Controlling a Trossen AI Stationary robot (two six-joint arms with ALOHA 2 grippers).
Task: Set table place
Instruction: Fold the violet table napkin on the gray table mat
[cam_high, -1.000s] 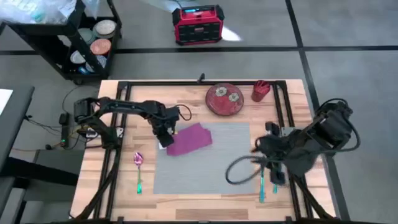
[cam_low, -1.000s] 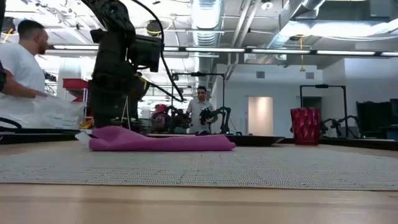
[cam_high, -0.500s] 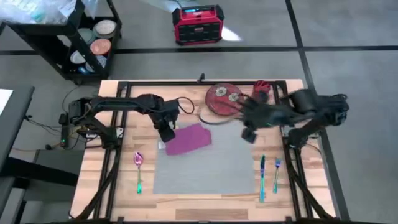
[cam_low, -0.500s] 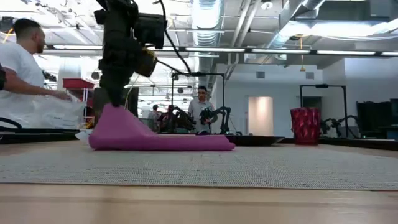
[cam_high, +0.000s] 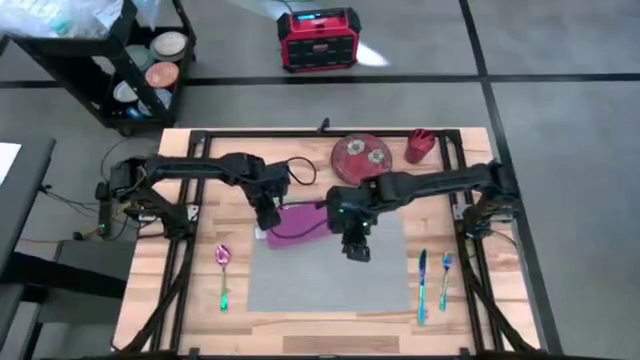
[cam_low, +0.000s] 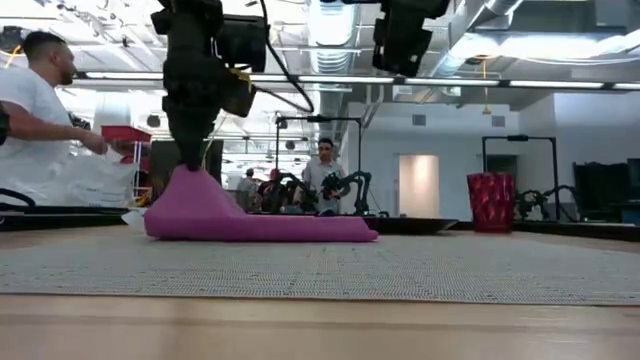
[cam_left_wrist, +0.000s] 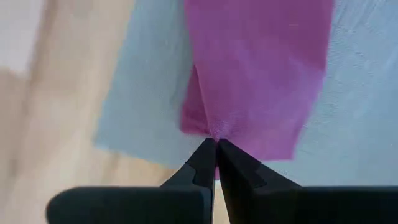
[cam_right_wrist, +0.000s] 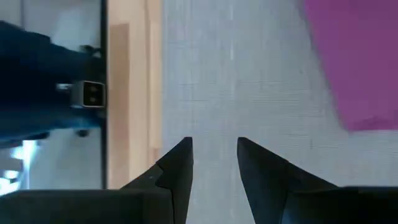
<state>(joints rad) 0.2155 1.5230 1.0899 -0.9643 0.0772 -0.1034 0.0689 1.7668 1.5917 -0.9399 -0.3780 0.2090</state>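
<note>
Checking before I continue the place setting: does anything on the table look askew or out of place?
Yes: the magenta napkin lies crooked over the grey placemat's far-left corner, one edge pulled up into a peak by the left gripper, shut on it. The right gripper hovers open over the mat. Nothing looks spilled or damaged.

Magenta napkin (cam_high: 300, 222) on plain grey placemat (cam_high: 330, 275); pale wood table (cam_high: 200, 300).

left end effector (cam_left_wrist: 216, 144) pinched closed; right end effector (cam_right_wrist: 214, 144) parted.

Right gripper (cam_high: 354, 247) swung over the placemat (cam_high: 385, 268).
</note>
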